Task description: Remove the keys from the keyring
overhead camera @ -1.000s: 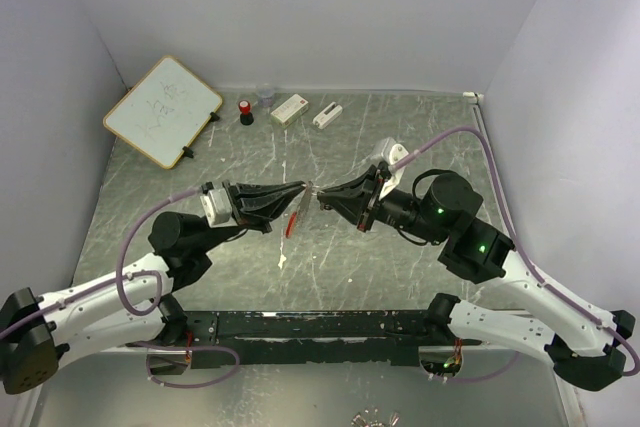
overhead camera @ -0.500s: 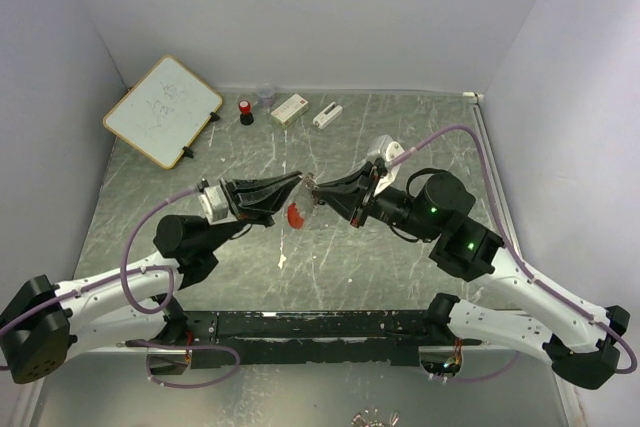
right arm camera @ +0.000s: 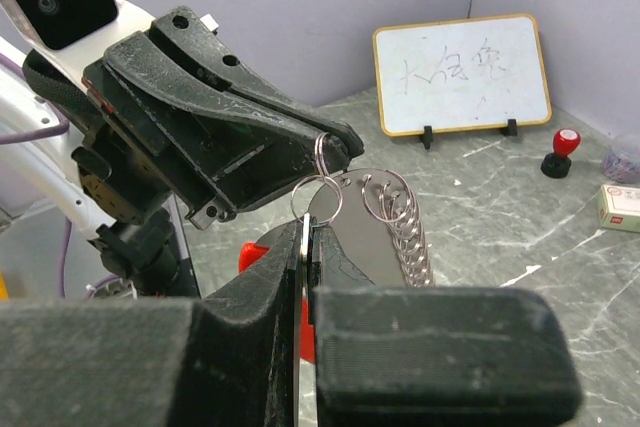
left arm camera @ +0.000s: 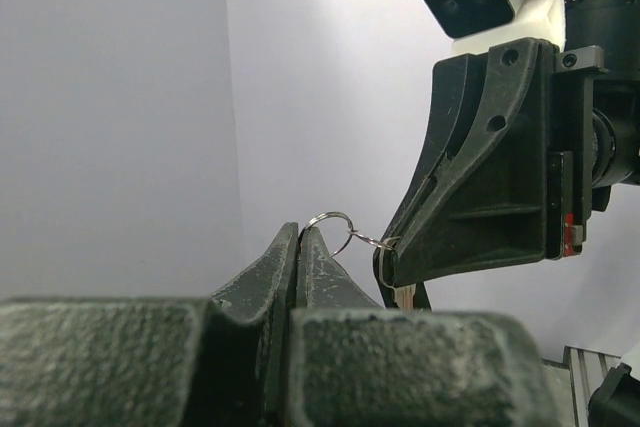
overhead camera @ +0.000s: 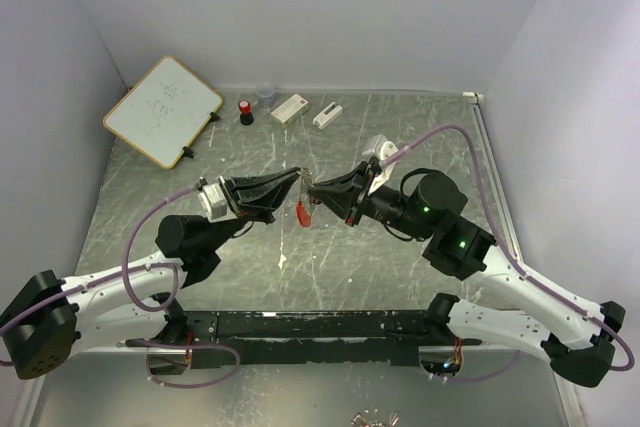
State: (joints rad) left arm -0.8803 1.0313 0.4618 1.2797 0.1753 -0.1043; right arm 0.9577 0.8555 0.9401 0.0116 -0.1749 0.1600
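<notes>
Both grippers meet above the middle of the table. My left gripper point(overhead camera: 297, 176) is shut on a small silver ring point(left arm camera: 331, 218) of the keyring. My right gripper point(overhead camera: 309, 186) is shut on a flat silvery key point(right arm camera: 304, 247) that hangs on a linked ring point(right arm camera: 322, 197). In the left wrist view the key's end point(left arm camera: 403, 296) shows below the right gripper point(left arm camera: 388, 265). A chain of several silver rings point(right arm camera: 402, 227) dangles beside the right fingers. The red crescent clip point(overhead camera: 302, 214) hangs under both fingertips, and also shows in the right wrist view point(right arm camera: 260, 253).
A whiteboard point(overhead camera: 162, 110) stands at the far left. A red-capped black bottle point(overhead camera: 245, 111), a clear cup point(overhead camera: 265, 96) and two small white boxes point(overhead camera: 290, 108) point(overhead camera: 327, 115) line the back edge. A dark rail point(overhead camera: 310, 325) runs along the near edge.
Both grippers have shifted slightly left and away while still joined at the keyring. The red clip has swung from a long slanted hang to a short bunch under the fingertips.
</notes>
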